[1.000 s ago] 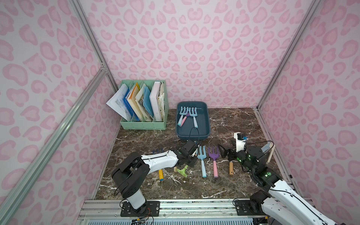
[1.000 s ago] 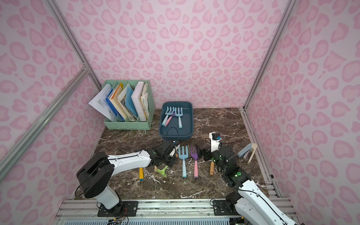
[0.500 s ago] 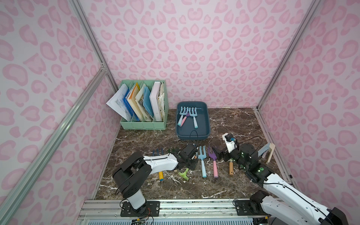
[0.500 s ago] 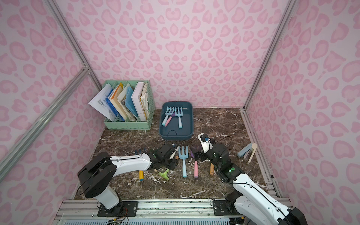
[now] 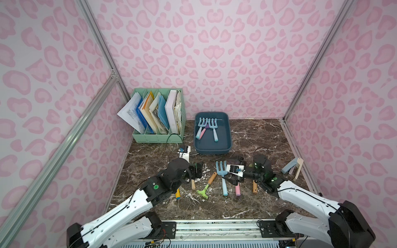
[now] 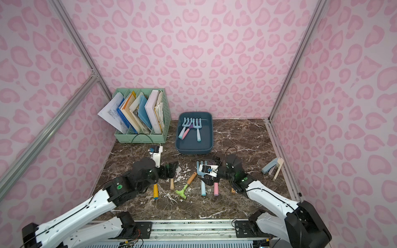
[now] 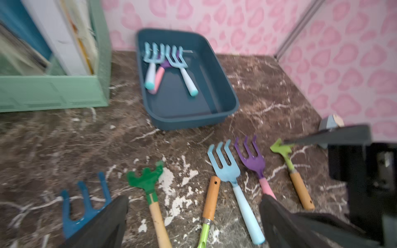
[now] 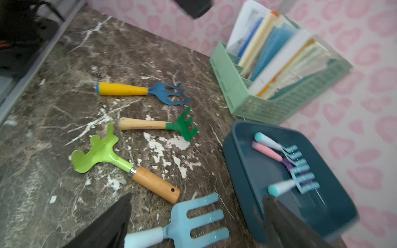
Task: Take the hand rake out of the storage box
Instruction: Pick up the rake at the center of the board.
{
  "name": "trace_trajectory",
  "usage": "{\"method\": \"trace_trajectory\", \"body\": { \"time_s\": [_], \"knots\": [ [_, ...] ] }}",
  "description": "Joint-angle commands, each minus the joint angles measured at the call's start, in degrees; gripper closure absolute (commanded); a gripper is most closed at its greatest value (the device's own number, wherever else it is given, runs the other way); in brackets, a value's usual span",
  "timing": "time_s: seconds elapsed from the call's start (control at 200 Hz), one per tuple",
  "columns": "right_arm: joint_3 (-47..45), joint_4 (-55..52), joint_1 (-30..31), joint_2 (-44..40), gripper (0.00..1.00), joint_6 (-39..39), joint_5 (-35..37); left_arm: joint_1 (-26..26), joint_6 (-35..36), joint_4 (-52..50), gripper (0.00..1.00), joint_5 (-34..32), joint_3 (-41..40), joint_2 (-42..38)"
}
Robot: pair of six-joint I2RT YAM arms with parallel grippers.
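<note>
The hand rake lies in the storage box near the back wall. It looks light, stiff and smooth, so take it across its pale handle. Your left fingers and right fingers stand apart, empty. A second ago the left were nearly closed beside the lime rake, and the right arm has since swung inward

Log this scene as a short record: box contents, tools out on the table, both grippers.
storage box: holds three hand rakes
in the box: two light blue rakes, one purple rake with a pink handle
table: six loose rakes lying near the arms
left gripper: open, holding nothing
right gripper: open, low over the table's light blue rake
file rack: beside the box
</note>
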Motion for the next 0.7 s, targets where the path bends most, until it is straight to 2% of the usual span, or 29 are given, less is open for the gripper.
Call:
{"method": "trace_trajectory", "body": {
  "time_s": [0.0, 0.16, 0.325, 0.405, 0.695],
  "knots": [
    [9.7, -13.4, 4.3, 7.9, 0.16, -17.7, 1.5, 0.5, -4.2, -9.4, 0.02, -10.0, -1.2, -6.0],
    [21.8, -27.1, 8.9, 18.6, 0.28, -22.8, 9.4, 1.6, -5.0, -15.7, 0.02, -16.2, -1.7, -11.2],
    [31.3, -42.5, 10.8, 26.1, 0.38, -21.7, 12.9, 2.2, -7.6, -20.8, 0.02, -22.3, -2.7, -14.5],
    [31.3, -43.8, 12.6, 27.9, 0.38, -22.1, 17.2, 2.3, -7.4, -20.5, 0.02, -22.3, -4.0, -16.9],
    [34.2, -44.3, 13.4, 33.9, 0.41, -25.3, 19.6, 2.4, -6.4, -19.4, 0.02, -22.1, -6.1, -20.8]
  ]
}}
